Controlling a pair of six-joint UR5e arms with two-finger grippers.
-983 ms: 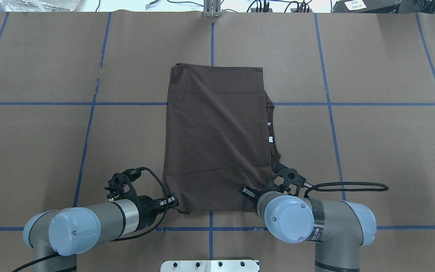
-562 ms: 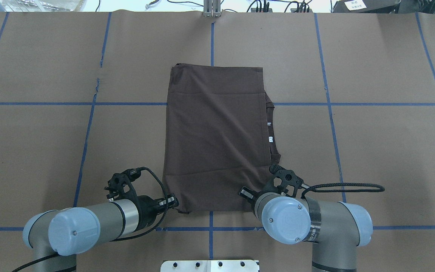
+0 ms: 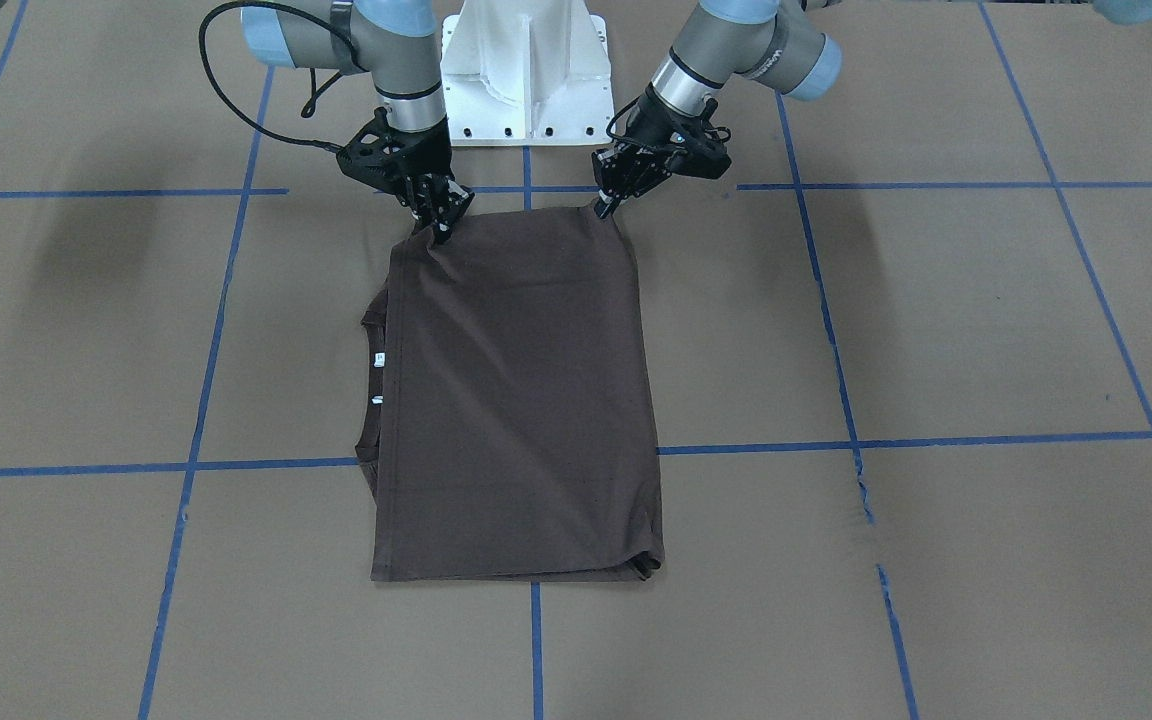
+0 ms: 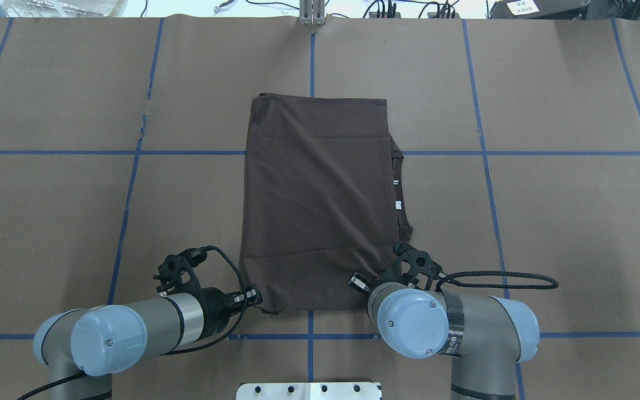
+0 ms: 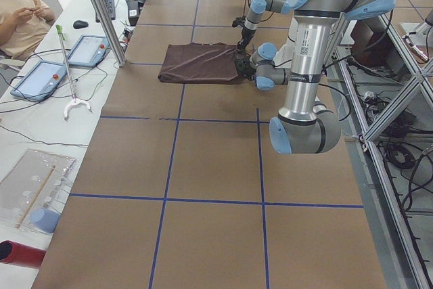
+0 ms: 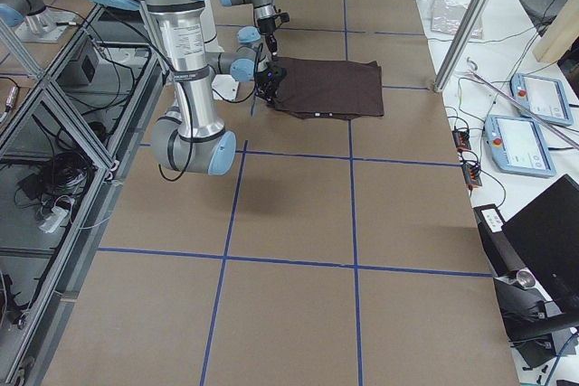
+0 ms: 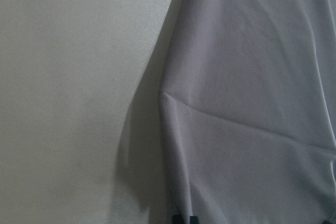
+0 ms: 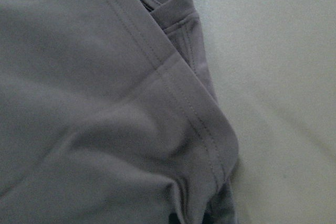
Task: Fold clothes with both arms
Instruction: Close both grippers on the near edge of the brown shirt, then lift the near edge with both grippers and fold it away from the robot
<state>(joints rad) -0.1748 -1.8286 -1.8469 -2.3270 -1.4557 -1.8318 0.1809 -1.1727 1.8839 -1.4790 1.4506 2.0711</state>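
The dark brown T-shirt (image 4: 317, 200) lies folded into a rectangle on the brown paper, also seen in the front view (image 3: 516, 400). Its collar (image 4: 399, 189) and white tags (image 3: 377, 362) stick out on the robot's right side. My left gripper (image 3: 601, 205) is shut on the shirt's near left corner, low at the table; it also shows in the overhead view (image 4: 258, 298). My right gripper (image 3: 439, 232) is closing on the near right corner, and the cloth rises to it in tight creases. In the overhead view its fingers are hidden under the wrist. The right wrist view shows bunched hem (image 8: 210, 182).
The white pedestal base (image 3: 526, 70) stands just behind both grippers. Blue tape lines (image 4: 131, 189) grid the paper, which has a small tear (image 4: 143, 125). Tablets (image 5: 40, 76) and a seated operator (image 5: 20, 11) are beyond the table's far edge.
My right arm has shifted a little left and down, closing on the near right corner. My left arm and the rest of the shirt have not moved.
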